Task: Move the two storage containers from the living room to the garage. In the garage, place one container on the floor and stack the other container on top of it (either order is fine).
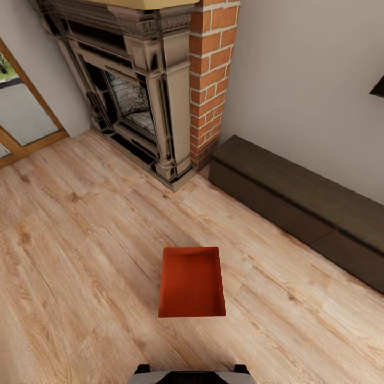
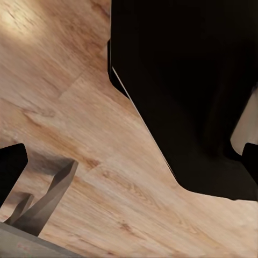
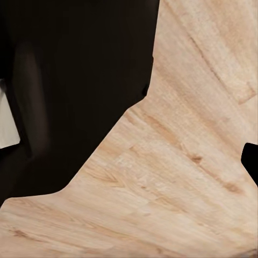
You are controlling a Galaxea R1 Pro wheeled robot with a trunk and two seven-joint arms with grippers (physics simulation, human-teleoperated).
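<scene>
An orange-red storage container [image 1: 192, 282] sits on the light wood-plank floor [image 1: 80, 240] in the lower centre of the head view, open side up, its flat bottom bare. Its long sides run roughly up and down the frame, and it stands apart from everything else in the room. Just below it, at the bottom edge of the frame, a dark and grey piece of the robot's body [image 1: 191, 375] pokes in.

In the upper part of the frame a dark carved fireplace [image 1: 133, 90] stands at an angle, with a red-brick column [image 1: 210, 74] against its right side. A long dark low cabinet [image 1: 298, 208] runs from the foot of the bricks down toward the right edge, along the pale wall. At the left edge a wood-framed glazed door [image 1: 24, 112] shows grey ground outside.

Where the container lies relative to either pincer cannot be told, since no fingertips are seen beside it. In the left wrist view, planks [image 2: 80, 123] pass under a large black shape of the robot, with grey and black parts (possibly fingers) at the lower left; whether that pincer is spread or pressed together cannot be told. The right wrist view gives planks [image 3: 183, 161] and another black mass, and its pincer's state cannot be told either.
</scene>
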